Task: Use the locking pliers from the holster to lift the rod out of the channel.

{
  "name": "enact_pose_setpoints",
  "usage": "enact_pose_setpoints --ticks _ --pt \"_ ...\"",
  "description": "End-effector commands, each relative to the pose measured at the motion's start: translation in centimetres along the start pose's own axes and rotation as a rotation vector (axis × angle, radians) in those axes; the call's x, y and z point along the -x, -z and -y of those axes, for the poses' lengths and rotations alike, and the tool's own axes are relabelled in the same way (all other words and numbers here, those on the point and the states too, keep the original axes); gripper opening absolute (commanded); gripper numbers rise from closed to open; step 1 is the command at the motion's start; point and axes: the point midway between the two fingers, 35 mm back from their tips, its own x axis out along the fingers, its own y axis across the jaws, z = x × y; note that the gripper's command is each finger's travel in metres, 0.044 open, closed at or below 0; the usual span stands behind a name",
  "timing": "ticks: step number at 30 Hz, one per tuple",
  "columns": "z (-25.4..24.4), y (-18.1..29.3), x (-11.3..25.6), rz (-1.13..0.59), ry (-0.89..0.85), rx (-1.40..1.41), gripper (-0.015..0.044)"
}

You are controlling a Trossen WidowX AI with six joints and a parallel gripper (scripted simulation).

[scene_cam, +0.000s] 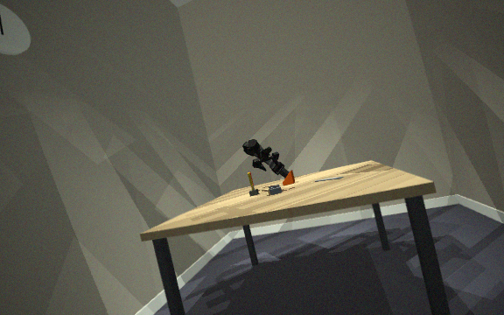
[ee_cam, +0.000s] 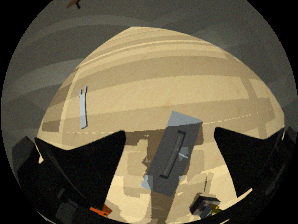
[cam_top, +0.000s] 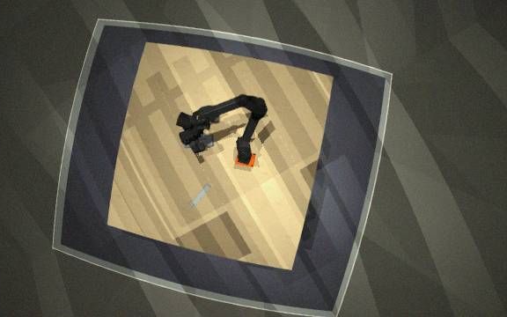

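Observation:
My gripper (ee_cam: pixel 173 135) (cam_top: pixel 192 136) is open and empty, tilted down above the grey channel block (ee_cam: pixel 159 170) (scene_cam: pixel 274 190). In the wrist view the block lies between and beyond the open fingers, and in the top view the gripper covers most of it. A narrow slot runs along its top, with a thin grey bar shape, the rod (ee_cam: pixel 173 154), low inside. The pliers (scene_cam: pixel 249 180) (ee_cam: pixel 216 209) stand with a yellow handle up in the small dark holster (scene_cam: pixel 254 192) (ee_cam: pixel 204 204), at the lower right of the wrist view. The arm mostly hides them in the top view.
A silver wrench (cam_top: pixel 200 195) (scene_cam: pixel 330 179) (ee_cam: pixel 83 107) lies flat on the wooden table (cam_top: pixel 280 216) (scene_cam: pixel 366 192), away from the block. An orange piece (cam_top: pixel 238 163) (scene_cam: pixel 290 178) (ee_cam: pixel 100 211) sits at the arm's base. The upper arm bends above the table beside the holster.

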Motion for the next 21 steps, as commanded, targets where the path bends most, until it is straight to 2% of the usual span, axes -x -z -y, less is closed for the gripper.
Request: enact_pose_setpoints --ticks 1,3,21 --pt "-6.42 3.91 1.26 -0.583 -0.286 0.989 0.0440" --pt "-6.65 4.14 1.80 -0.646 -0.319 1.106 0.0440" --pt "-6.66 4.14 1.83 -0.648 -0.320 1.111 0.0440"
